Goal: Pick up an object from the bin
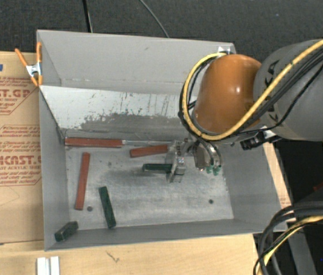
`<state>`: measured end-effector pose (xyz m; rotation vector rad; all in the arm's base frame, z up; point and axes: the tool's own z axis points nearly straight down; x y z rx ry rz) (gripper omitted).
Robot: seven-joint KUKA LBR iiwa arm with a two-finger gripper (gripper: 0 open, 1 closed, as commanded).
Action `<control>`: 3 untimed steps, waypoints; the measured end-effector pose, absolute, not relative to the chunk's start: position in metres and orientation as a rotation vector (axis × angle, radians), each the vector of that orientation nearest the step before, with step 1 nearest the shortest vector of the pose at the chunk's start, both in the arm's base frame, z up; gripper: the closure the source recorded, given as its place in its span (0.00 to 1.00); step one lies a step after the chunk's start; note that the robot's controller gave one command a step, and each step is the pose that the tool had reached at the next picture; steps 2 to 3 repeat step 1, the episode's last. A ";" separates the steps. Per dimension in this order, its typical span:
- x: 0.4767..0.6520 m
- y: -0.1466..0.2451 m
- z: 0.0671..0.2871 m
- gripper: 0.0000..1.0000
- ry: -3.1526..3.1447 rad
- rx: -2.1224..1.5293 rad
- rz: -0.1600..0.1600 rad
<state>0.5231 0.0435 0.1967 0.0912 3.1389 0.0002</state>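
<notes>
Hand (pixel 177 168): at right end of dark green bar (pixel 154 168); grip state could not be told.
Progress: bar apparently lay on bin (pixel 150 205) floor; lift remained.

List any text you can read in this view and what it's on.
"CAST.GP": red print on the cardboard sheet left of the bin, its start cut off.
"CAST ACRYLIC SHEET": red, lower on the same sheet.
Smaller red lines there: too blurred to read.
No text visible on the sticks in the bin or on the hand.
</notes>
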 end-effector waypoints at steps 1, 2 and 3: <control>0.522 0.016 0.218 1.00 3.139 -0.097 0.002; 0.522 0.016 0.218 1.00 3.139 -0.097 0.002; 0.522 0.016 0.218 1.00 3.139 -0.097 0.002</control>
